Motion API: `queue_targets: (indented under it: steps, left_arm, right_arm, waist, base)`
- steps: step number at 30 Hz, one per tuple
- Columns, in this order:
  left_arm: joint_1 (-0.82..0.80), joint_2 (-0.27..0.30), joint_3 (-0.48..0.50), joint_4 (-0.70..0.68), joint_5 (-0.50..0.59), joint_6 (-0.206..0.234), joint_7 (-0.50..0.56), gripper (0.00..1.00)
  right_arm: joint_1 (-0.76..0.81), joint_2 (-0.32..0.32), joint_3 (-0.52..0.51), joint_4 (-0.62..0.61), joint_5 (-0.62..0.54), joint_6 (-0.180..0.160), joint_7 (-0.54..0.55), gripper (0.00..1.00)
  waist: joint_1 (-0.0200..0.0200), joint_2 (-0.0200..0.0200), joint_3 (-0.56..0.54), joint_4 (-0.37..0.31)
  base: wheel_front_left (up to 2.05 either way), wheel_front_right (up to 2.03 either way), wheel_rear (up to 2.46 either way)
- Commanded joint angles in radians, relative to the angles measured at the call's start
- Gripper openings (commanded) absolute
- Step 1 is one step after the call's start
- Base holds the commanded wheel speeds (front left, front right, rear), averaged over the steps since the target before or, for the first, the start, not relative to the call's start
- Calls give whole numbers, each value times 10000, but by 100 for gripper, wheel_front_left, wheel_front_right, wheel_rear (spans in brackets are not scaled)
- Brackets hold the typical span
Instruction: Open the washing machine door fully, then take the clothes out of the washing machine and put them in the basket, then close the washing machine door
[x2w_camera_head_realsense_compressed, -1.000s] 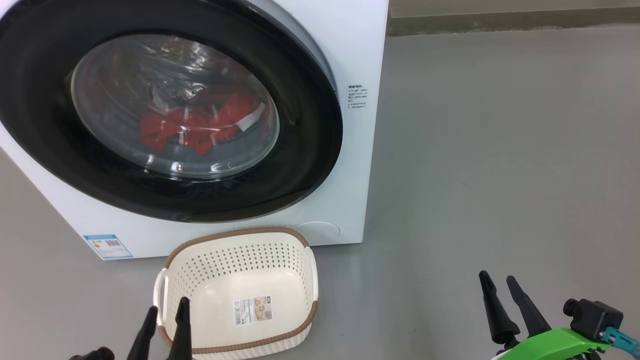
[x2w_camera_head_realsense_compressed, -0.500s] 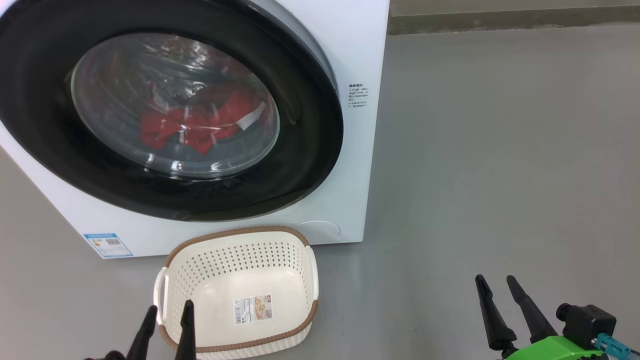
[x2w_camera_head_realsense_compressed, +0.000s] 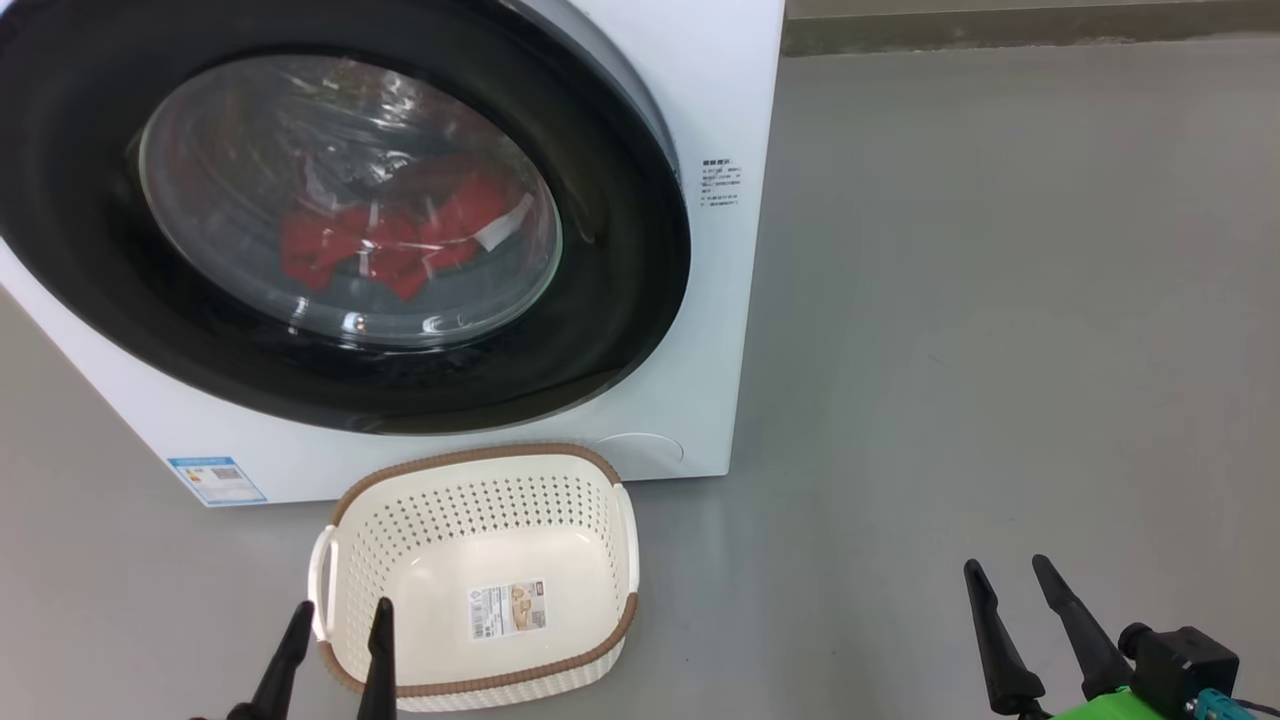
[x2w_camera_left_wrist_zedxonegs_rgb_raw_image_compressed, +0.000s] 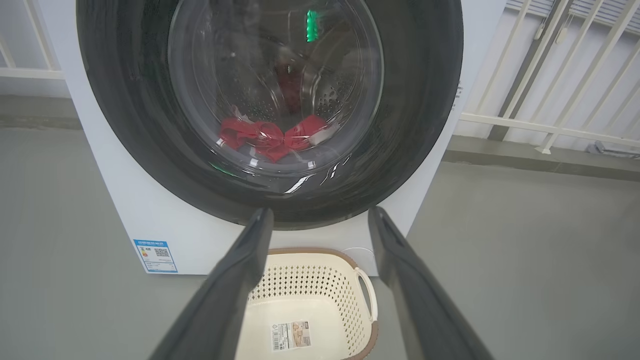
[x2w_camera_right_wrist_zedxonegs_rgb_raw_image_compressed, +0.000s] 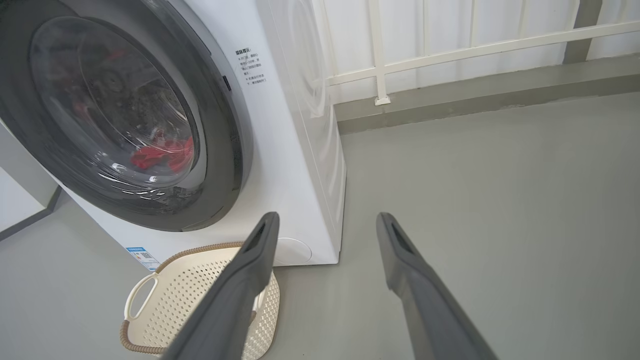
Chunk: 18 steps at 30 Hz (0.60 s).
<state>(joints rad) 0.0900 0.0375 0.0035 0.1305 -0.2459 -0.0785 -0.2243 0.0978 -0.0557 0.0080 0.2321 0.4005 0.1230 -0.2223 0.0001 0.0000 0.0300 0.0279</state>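
Observation:
The white washing machine (x2w_camera_head_realsense_compressed: 715, 330) stands at the upper left, its round black-rimmed door (x2w_camera_head_realsense_compressed: 620, 300) shut against the front. Behind the door's glass lie the red clothes (x2w_camera_head_realsense_compressed: 390, 245), also visible as clothes (x2w_camera_left_wrist_zedxonegs_rgb_raw_image_compressed: 272, 137) and clothes (x2w_camera_right_wrist_zedxonegs_rgb_raw_image_compressed: 162, 155). The cream basket (x2w_camera_head_realsense_compressed: 480, 470) sits on the floor below the door, holding only a paper label. My left gripper (x2w_camera_head_realsense_compressed: 340, 620) hangs open at the basket's near left corner. My right gripper (x2w_camera_head_realsense_compressed: 1010, 578) hovers open over bare floor at the lower right. Both hold nothing.
Grey floor (x2w_camera_head_realsense_compressed: 1000, 300) spreads to the right of the machine. A low ledge (x2w_camera_right_wrist_zedxonegs_rgb_raw_image_compressed: 475, 95) with white railing (x2w_camera_right_wrist_zedxonegs_rgb_raw_image_compressed: 380, 55) runs along the far wall behind it. A blue label sticker (x2w_camera_head_realsense_compressed: 215, 480) marks the machine's lower left front.
The head camera has shifted slightly, so the whole scene sits a little higher. The right gripper sits slightly lower in the view and both grippers stay open.

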Motion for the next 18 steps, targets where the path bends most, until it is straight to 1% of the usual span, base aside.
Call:
queue_targets:
  steps: [1, 8, 18]
  left_arm:
    - [-52, 115, 315, -237, 357, -27, -173, 100]
    - [119, 128, 414, -125, 980, -163, -375, 100]
    - [100, 128, 377, 151, 639, -332, -375, 100]
  right_arm:
    - [-102, -91, 162, -299, -364, 72, -192, 100]
    - [13, -55, 108, -374, -911, 77, -394, 100]
    - [34, -9, -59, -348, -604, 77, -394, 100]
  waist:
    - [0, 0, 4, 12]
    - [0, 0, -100, -56]
    - [0, 0, -73, -121]
  base:
    - [0, 0, 0]
    - [0, 0, 0]
    - [0, 0, 0]
